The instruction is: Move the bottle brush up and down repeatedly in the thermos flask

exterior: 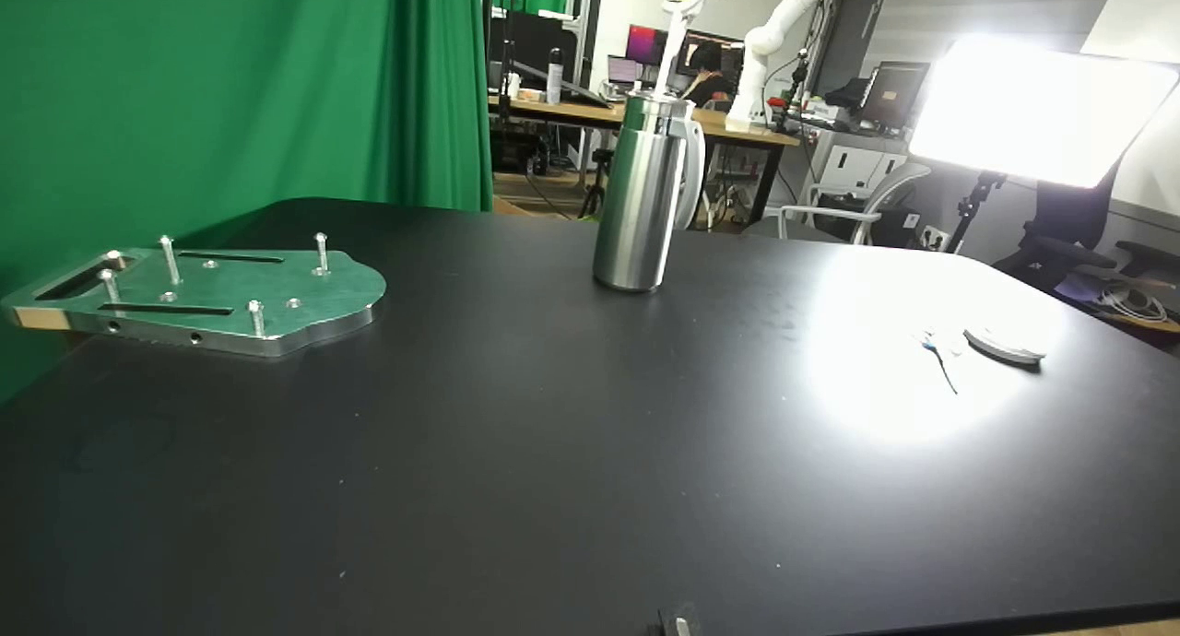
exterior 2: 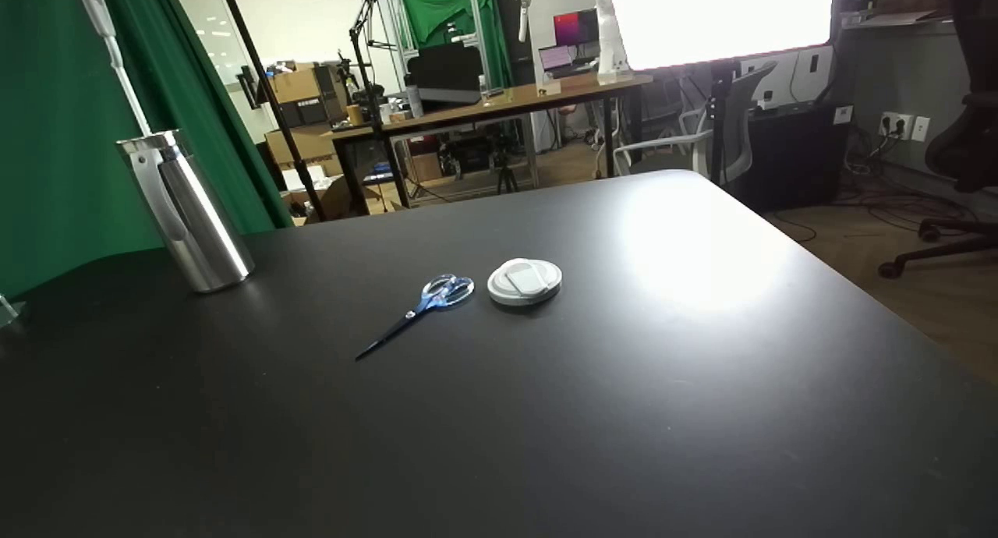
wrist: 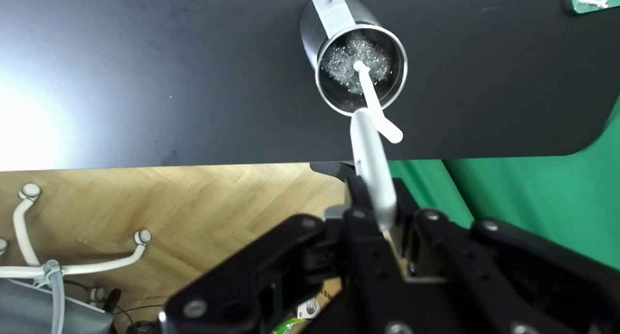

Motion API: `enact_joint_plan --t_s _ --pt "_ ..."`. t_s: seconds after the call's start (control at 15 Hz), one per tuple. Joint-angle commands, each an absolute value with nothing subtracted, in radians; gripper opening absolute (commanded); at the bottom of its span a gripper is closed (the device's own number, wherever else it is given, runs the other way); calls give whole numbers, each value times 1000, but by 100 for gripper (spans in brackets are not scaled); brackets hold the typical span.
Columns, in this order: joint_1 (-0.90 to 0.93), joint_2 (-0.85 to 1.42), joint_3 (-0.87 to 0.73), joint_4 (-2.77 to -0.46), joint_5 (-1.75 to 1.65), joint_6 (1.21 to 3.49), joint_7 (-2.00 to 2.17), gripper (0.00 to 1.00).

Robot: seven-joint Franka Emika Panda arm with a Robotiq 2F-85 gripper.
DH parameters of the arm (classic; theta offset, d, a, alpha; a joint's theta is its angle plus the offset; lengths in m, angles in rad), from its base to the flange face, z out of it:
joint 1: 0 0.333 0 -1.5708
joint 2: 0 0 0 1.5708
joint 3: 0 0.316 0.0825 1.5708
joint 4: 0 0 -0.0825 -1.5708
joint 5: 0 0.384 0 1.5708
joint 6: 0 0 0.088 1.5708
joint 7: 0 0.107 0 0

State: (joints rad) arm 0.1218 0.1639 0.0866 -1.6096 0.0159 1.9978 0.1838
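Note:
The silver thermos flask (exterior: 633, 214) stands upright on the black table, also seen in an exterior view (exterior 2: 196, 214). The wrist view looks down at its open mouth and body (wrist: 310, 34). The white bottle brush (wrist: 369, 145) leans in the flask. Its bristle head is inside the flask, below the rim, and its stem rises out at a slant. The stem also shows in both exterior views (exterior: 671, 53) (exterior 2: 127, 90). My gripper (wrist: 378, 191) is shut on the end of the brush handle, above and beyond the flask. The gripper is out of both exterior views.
A flat metal plate with upright bolts (exterior: 241, 295) lies on the table (exterior: 516, 452). Scissors (exterior 2: 412, 314) and a round white lid (exterior 2: 525, 282) lie on the table too. A green curtain (exterior: 277, 92) hangs behind. A bright lamp panel (exterior: 1032, 111) stands beside the table.

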Motion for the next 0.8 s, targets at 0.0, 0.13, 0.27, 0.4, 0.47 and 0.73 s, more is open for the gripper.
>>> enact_joint_plan --t_s 0.0,0.13,0.27,0.4,0.47,0.73 --pt "125 122 91 -1578 6 1969 178 4" --pt "124 101 93 -1575 7 1972 173 4" --pt "123 85 95 -1572 9 1974 169 4" --pt "122 72 96 -1574 11 1977 166 4" --pt "122 66 97 -1576 11 1978 165 4" --pt "120 70 97 -1601 8 1984 157 4"
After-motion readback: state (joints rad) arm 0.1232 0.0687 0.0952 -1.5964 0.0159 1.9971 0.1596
